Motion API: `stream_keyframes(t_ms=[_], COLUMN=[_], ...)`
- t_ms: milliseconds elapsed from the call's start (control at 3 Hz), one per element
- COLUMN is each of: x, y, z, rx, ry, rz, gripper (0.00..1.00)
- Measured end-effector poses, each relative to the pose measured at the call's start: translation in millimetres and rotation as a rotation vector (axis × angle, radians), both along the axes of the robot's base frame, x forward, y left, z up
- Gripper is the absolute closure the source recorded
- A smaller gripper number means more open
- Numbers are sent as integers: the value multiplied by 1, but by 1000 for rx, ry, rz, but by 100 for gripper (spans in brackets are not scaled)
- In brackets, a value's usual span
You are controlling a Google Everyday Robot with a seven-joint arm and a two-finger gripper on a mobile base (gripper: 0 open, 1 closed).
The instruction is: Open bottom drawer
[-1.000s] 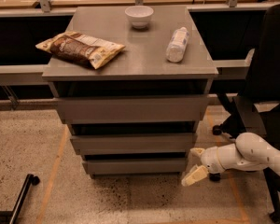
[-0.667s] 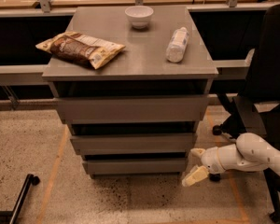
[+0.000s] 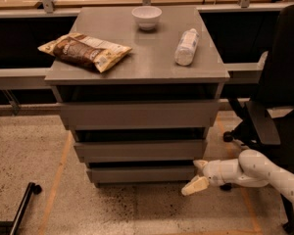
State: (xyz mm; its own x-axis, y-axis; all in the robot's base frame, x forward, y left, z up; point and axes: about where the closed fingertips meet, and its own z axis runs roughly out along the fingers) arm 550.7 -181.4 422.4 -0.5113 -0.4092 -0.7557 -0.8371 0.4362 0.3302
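Observation:
The grey cabinet has three flat drawer fronts. The bottom drawer (image 3: 142, 174) is the lowest and narrowest front, and it looks pushed in. My gripper (image 3: 198, 175) is low at the cabinet's right, right beside the right end of the bottom drawer front. It is open and empty: one finger (image 3: 201, 164) lies at the drawer's right edge, and the other fingertip (image 3: 193, 186) points down-left below the front. The white arm (image 3: 257, 172) reaches in from the right.
On the cabinet top (image 3: 147, 58) lie a chip bag (image 3: 84, 51), a white bowl (image 3: 147, 17) and a lying plastic bottle (image 3: 186, 46). A black office chair (image 3: 279, 106) stands close on the right. A black bar (image 3: 19, 204) lies on the floor at the lower left.
My gripper has edged slightly left toward the right end of the bottom drawer. The drawers have not moved.

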Motion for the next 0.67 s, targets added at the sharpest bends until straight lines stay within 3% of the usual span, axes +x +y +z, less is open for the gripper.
stream_keyframes(t_ms=[667], x=[36], y=[18], z=[-70], rx=[102], ry=[42], rz=[-8], gripper=[0])
